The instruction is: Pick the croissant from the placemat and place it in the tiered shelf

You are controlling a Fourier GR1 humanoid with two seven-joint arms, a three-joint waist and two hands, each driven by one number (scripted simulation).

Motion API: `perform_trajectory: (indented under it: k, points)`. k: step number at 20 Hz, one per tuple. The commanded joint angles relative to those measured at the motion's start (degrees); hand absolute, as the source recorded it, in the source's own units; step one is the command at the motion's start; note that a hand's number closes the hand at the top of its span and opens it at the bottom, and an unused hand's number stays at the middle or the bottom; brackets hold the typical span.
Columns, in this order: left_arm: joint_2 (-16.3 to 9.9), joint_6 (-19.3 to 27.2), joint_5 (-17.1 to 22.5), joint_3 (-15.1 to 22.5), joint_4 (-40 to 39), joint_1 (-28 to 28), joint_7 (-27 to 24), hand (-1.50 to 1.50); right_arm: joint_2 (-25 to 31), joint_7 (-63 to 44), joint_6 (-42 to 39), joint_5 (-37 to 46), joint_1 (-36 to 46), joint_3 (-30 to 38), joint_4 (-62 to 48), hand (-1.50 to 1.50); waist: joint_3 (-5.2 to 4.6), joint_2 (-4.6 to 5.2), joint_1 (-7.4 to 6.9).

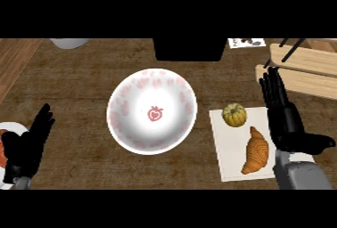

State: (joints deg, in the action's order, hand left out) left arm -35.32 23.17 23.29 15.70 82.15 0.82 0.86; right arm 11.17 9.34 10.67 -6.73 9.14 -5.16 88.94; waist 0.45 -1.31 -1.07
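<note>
croissant (256, 150) lies free on placemat (227, 147) | right robot hand (284, 116) beside it, fingers straight, holding nothing, positioned for pickup | tiered shelf (309, 67) just beyond

A home kitchen was suggested by a wooden counter (79, 89), a strawberry-patterned bowl (152, 111), and a placemat (232, 164) laid with food.

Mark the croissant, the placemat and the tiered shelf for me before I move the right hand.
croissant (256, 151), head view: middle of its brown body.
placemat (227, 153), head view: bare white strip left of the croissant.
tiered shelf (309, 58), head view: upper wooden board, at top right.
</note>
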Motion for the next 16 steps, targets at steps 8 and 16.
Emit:
perform_trajectory:
  k: [8, 16]
  points:
    - [5.5, -1.4, 6.6, -0.1, -0.9, 3.3, 5.5, 0.0, 18.7, -14.8, 17.0, 21.0, -19.7, 15.3, -2.2, 1.5, -1.44, 1.8, 9.14]
    - [6.7, -8.8, 8.0, -0.7, -6.6, -4.0, 8.9, 0.0, 15.7, -21.2, 11.8, 17.2, -40.9, 15.5, 26.5, -1.5, -0.59, 1.21, 2.9]
